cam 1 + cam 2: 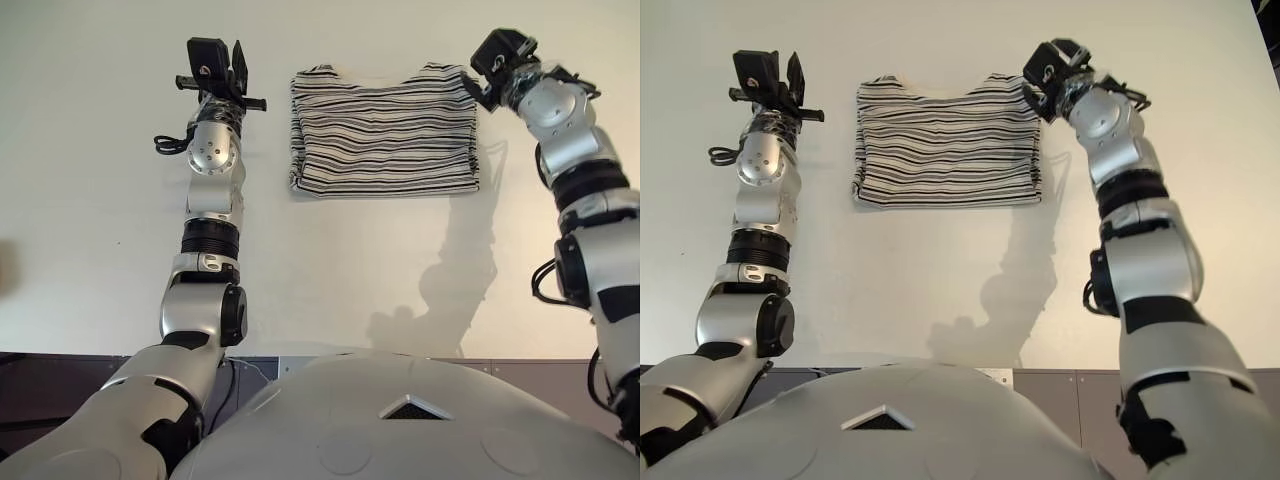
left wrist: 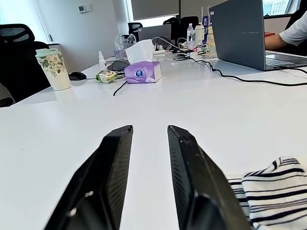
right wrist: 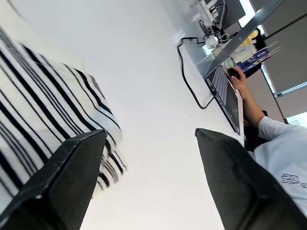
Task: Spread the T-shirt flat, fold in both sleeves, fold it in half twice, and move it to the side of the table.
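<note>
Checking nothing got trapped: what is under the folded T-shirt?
The T-shirt lies in stacked folded layers on the white table. Bare tabletop shows all round it. Anything beneath or between the layers is covered and cannot be seen.

Both arms were extended: left gripper (image 1: 236, 52) upper left, jaws slightly parted; right gripper (image 1: 473, 88) upper right, jaws wide apart.

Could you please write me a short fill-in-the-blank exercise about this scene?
1. The folded T-shirt has black and white ____.
2. The open left tool holds ____.
3. The open right tool is at the T-shirt's far ____ corner.
Missing words: stripes; nothing; right.
</note>
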